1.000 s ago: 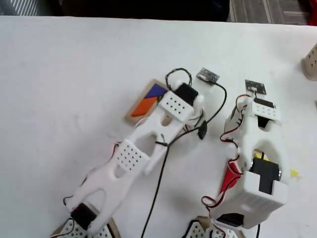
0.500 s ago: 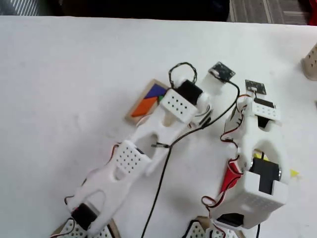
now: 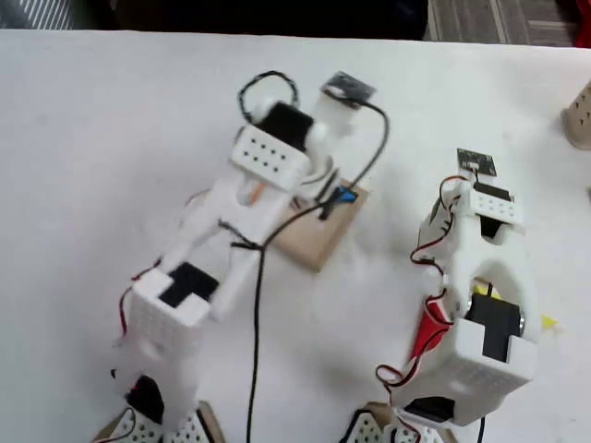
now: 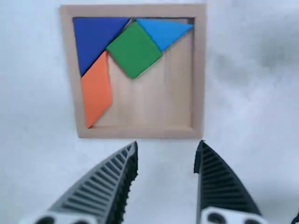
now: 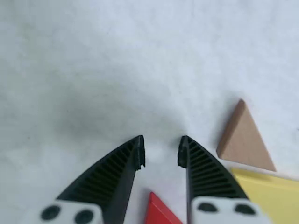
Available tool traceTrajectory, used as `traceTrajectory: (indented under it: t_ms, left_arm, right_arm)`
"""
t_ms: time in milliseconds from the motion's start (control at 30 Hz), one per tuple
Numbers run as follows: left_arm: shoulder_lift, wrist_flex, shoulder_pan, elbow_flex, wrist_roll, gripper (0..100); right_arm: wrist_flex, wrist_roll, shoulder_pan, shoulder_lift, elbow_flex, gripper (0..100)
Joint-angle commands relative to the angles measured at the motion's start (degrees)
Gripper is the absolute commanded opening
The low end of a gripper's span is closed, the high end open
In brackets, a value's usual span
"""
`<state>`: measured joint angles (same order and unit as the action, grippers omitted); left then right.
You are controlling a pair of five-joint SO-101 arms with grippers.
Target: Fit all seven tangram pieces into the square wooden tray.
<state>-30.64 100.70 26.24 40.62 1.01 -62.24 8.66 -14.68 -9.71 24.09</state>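
No text, label or number can be read anywhere.

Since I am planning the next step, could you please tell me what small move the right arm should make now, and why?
Probably shift the right gripper across to the wood-coloured triangle and lower onto it: its jaws stand open and empty, that piece lies loose beside them, and the tray is only partly filled.
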Motion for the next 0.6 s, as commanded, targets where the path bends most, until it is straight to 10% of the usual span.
traceTrajectory:
  t_ms: [0,567]
  left_arm:
    - [5.05,-9.32,-8.13,-10.46,4.57,21]
    - [-4.26,-60.22,-22.2,-34.81,-0.26,4]
  right_arm:
    - [0.84,0.79,0.13,1.98,-0.26,11.9]
    - [0.66,0.79,0.22,1.98,-0.26,11.9]
